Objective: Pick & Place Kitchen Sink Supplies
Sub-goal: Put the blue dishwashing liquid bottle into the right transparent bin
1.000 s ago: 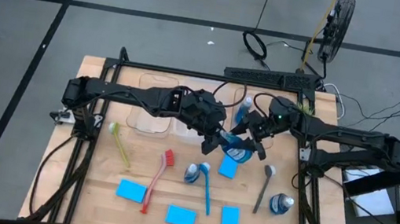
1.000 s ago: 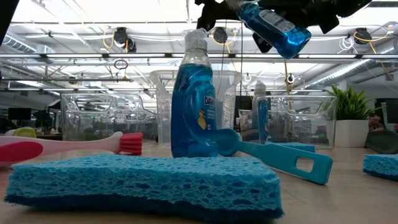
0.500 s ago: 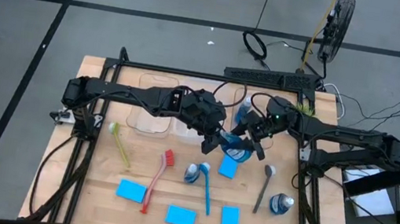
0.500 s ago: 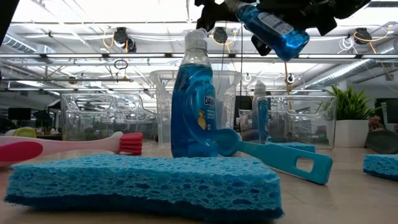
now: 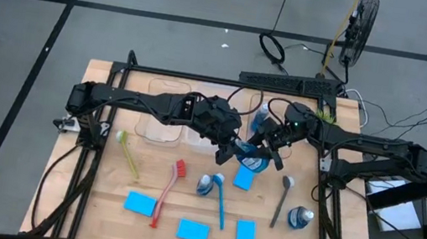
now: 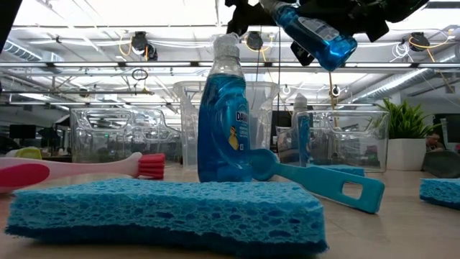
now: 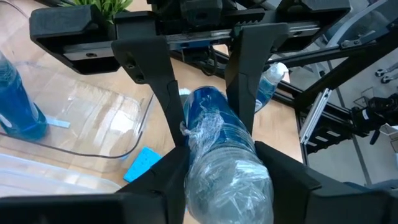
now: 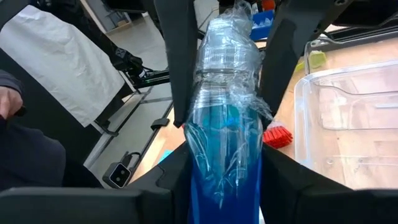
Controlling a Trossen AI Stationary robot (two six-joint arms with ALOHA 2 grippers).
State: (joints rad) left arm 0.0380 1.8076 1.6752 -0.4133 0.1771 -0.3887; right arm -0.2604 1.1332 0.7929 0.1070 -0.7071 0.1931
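Low view: a blue bottle (image 6: pixel 316 32) is held in the air between both tools, tilted, above the table (image 5: pixel 152 188).
Left tool (image 5: pixel 232 149) grips its cap end and right tool (image 5: pixel 269 147) clamps its body. A second bottle (image 6: pixel 223 119) stands upright on the table, its label reading "DAWN", behind a sponge (image 6: pixel 172 210) and beside a blue brush (image 6: pixel 316 183).
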